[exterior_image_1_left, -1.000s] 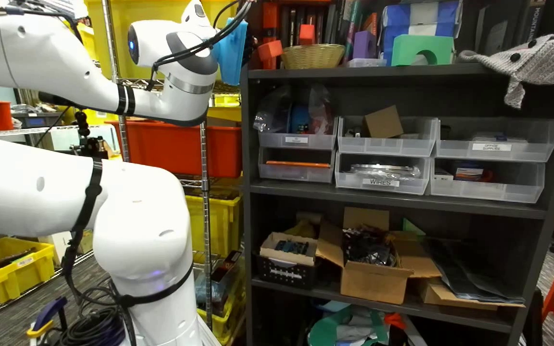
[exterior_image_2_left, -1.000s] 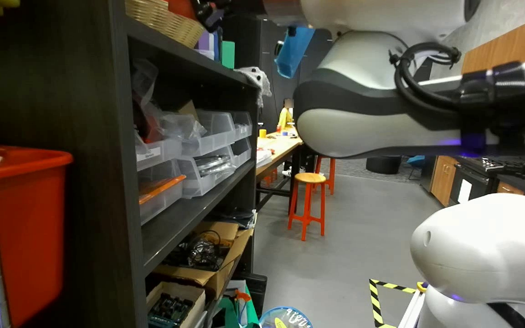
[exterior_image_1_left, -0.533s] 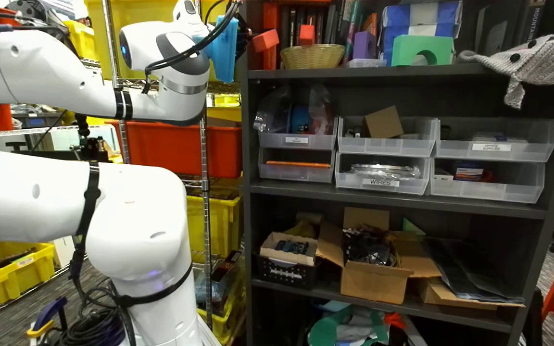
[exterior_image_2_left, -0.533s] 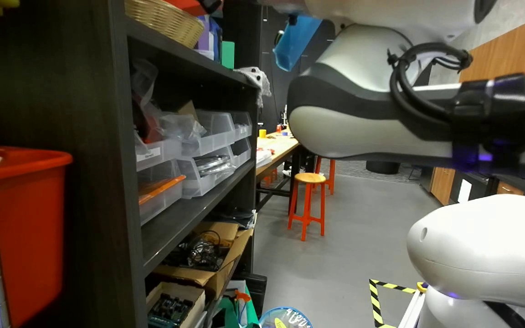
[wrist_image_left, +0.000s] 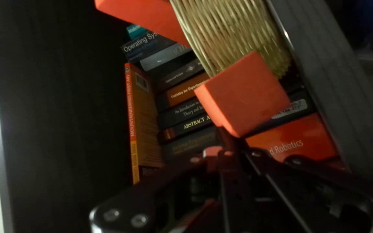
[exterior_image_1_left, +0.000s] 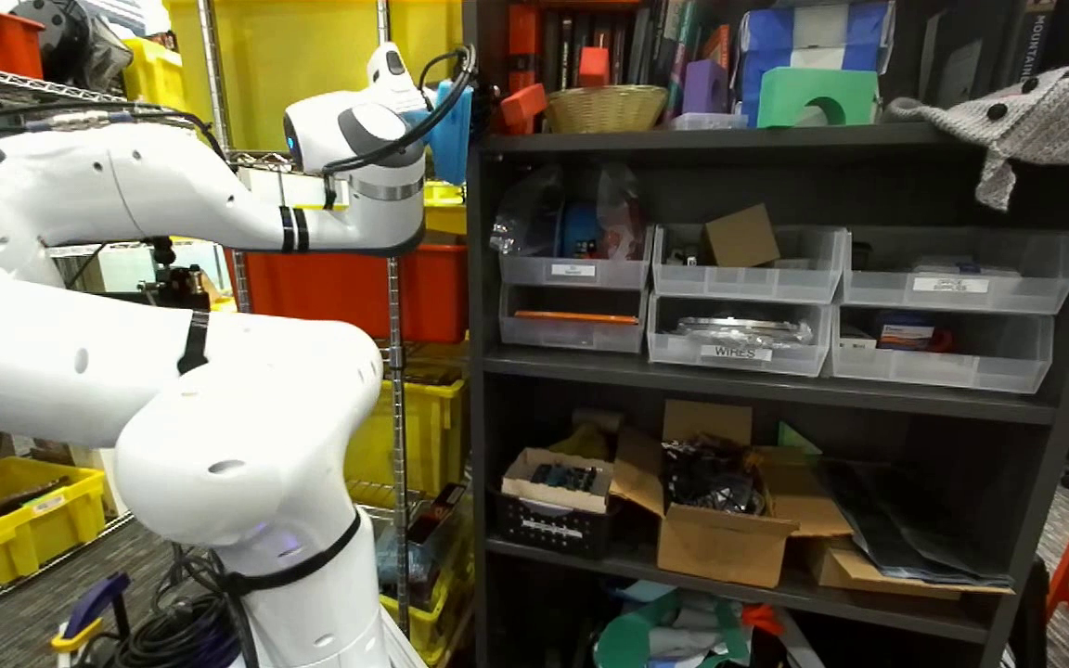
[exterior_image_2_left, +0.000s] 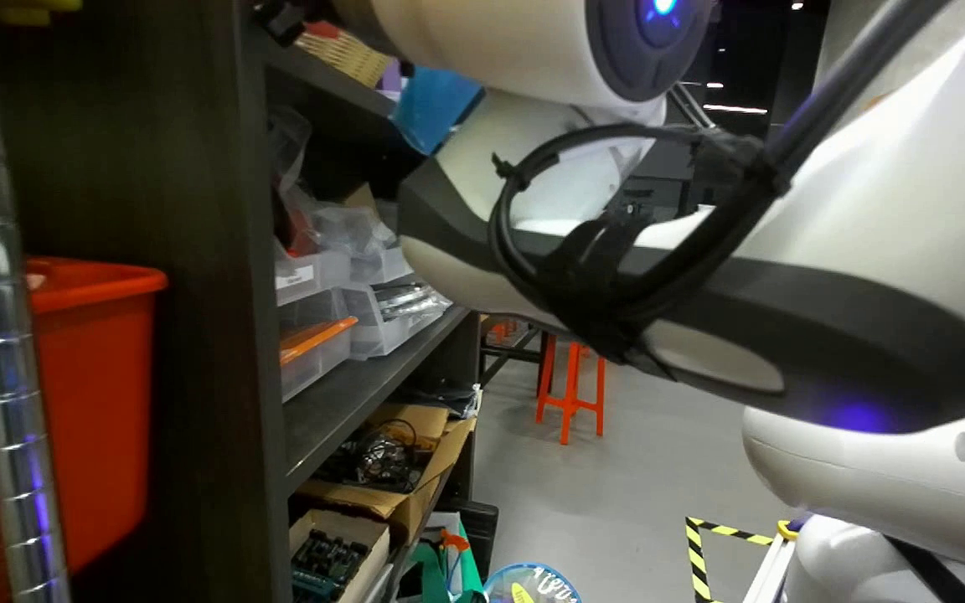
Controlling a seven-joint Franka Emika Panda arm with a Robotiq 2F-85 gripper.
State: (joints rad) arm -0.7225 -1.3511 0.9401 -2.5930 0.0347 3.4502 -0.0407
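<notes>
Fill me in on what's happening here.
A robot arm reaches to an upper shelf, its gripper shut on a red block. The block is beside a basket, and a second block shows above the basket's rim. Books stand behind. Whether the held block touches the shelf or basket, I can't tell.

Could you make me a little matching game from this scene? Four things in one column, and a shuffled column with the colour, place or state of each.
Things
1. Pincer
2. Basket
3. Toy
4. Arch block

Descriptions
A. Straw-coloured and woven
B. Green
C. Closed, with a red block at its tips
D. Grey, hanging over the edge of the top shelf

Pairs: 1-C; 2-A; 3-D; 4-B
</notes>
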